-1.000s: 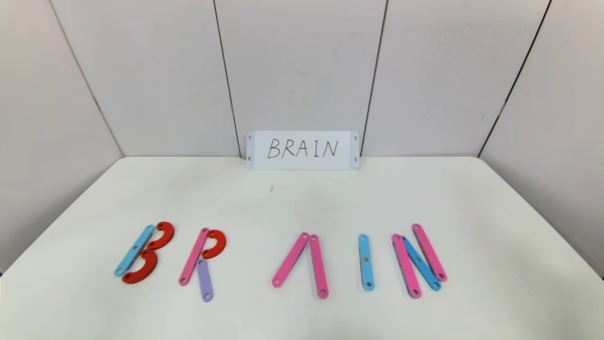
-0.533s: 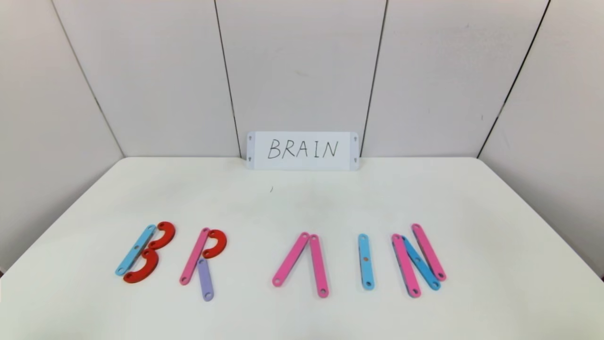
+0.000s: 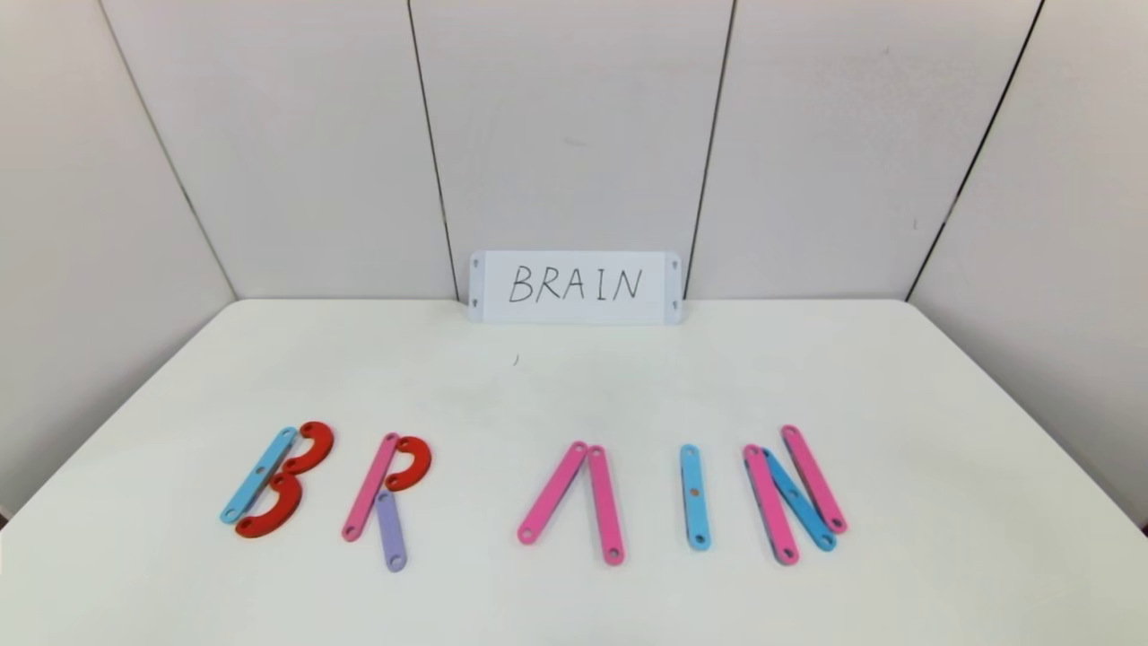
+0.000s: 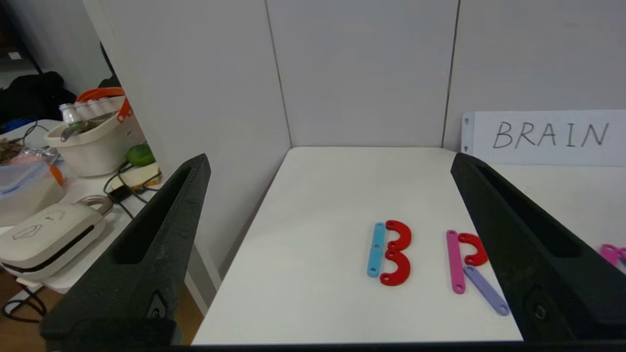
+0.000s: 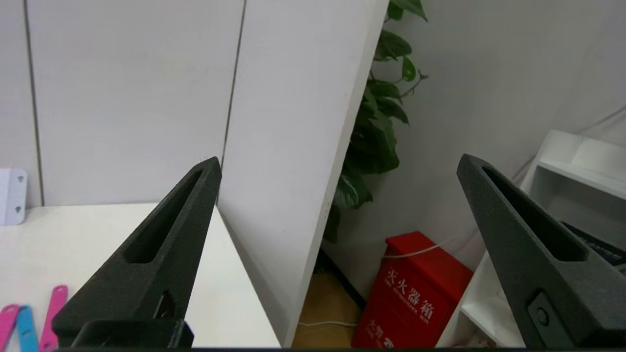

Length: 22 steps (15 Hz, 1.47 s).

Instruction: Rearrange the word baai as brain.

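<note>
Letters [image 3: 538, 493] flat in a row on the surface [image 3: 574, 395] reading B R A I N, both jaws apart, empty and off to the sides; any further nudge liable to scatter loose strips.

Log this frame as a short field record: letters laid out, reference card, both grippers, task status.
letters on table: B, R, A, I, N, in one row, built from flat plastic strips and red curves
A: two pink strips meeting at the top, no crossbar
reference card: white, reads BRAIN, against the back wall
left gripper: open, empty, off the table's near left side
right gripper: open, empty, beyond the table's right edge
task status: row reads BRAIN
</note>
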Each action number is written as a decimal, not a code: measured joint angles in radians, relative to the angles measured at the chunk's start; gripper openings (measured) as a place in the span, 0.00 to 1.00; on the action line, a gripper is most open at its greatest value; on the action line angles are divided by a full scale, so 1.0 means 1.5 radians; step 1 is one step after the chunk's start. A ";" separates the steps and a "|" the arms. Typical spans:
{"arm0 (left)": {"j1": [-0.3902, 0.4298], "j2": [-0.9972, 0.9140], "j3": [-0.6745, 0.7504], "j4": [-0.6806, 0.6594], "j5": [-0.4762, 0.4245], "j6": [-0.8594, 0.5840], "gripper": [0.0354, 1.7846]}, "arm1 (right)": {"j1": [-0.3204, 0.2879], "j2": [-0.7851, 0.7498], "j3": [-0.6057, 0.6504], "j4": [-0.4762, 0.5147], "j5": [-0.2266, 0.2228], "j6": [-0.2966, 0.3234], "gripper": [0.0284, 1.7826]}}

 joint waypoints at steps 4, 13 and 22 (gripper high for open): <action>0.060 -0.048 -0.021 0.061 -0.119 -0.022 0.97 | 0.016 -0.075 0.018 0.060 -0.009 -0.004 0.94; 0.056 -0.076 -0.145 0.272 -0.118 -0.221 0.97 | 0.021 -0.199 0.071 0.111 -0.039 0.019 0.94; 0.026 -0.224 -0.100 0.347 -0.120 -0.198 0.97 | 0.021 -0.200 0.063 0.141 -0.030 0.063 0.94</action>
